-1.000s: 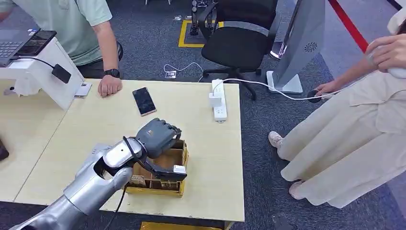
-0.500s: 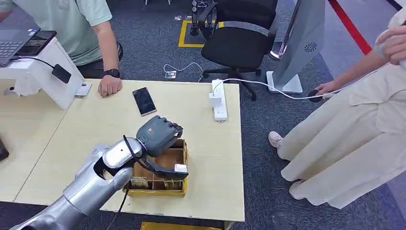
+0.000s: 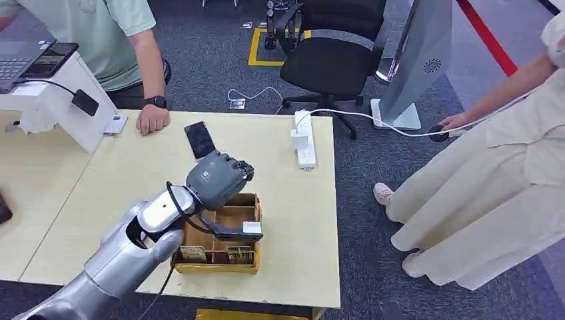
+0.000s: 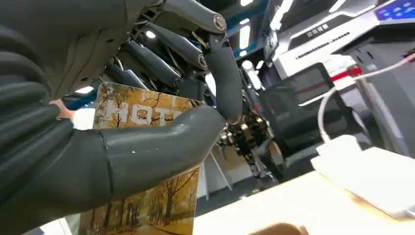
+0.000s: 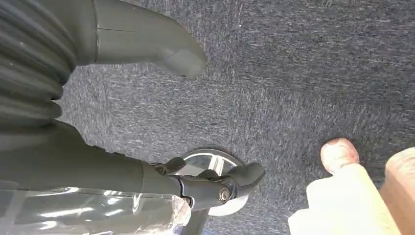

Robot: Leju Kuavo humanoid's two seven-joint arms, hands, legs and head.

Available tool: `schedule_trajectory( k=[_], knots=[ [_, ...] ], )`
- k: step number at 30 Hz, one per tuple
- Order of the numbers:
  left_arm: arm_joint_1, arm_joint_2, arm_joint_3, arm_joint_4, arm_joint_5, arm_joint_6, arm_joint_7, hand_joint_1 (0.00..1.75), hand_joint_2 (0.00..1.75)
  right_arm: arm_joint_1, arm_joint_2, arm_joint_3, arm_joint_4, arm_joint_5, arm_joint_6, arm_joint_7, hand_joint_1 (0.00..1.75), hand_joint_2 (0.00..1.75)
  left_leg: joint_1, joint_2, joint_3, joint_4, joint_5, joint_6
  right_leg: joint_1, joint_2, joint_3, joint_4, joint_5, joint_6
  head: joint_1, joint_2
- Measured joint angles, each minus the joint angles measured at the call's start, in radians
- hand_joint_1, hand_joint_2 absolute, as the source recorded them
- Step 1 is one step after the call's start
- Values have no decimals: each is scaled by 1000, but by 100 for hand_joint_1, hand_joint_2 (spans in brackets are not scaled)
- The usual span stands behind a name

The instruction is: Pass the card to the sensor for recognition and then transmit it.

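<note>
The left hand [image 3: 214, 180] hangs over the wooden box [image 3: 252, 212] on the table [image 3: 293, 220], thumb and fingers [image 4: 222, 78] pinched on the card [image 4: 147, 196], an autumn-tree picture held edge-up between them. The right hand [image 5: 98, 98] hangs above the carpet [image 5: 303, 73], fingers apart, holding nothing.

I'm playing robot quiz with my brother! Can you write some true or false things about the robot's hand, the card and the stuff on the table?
1. The left hand holds a card with autumn trees on it. True.
2. The wooden box sits on the floor. False: it is on the table.
3. A dark phone lies on the table. True.
4. The right hand holds the card. False: it holds nothing and hangs over the carpet.
5. The power strip is inside the box. False: it lies near the table's far edge.
</note>
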Motion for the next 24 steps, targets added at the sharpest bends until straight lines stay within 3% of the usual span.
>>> schedule_trajectory(
  k=[11,24],
  knots=[
    [-19,43,106,-62,-14,2,0,175,175,4,0,-18,-2,0,-2,-2,0,175,0,0,0,0,0,0,0,0,0,0,0,0,0,0],
    [-43,66,153,-78,-20,-5,3,175,175,7,0,-31,-10,11,-1,-5,0,175,0,0,0,0,0,0,0,0,0,0,0,0,0,0]
  ],
)
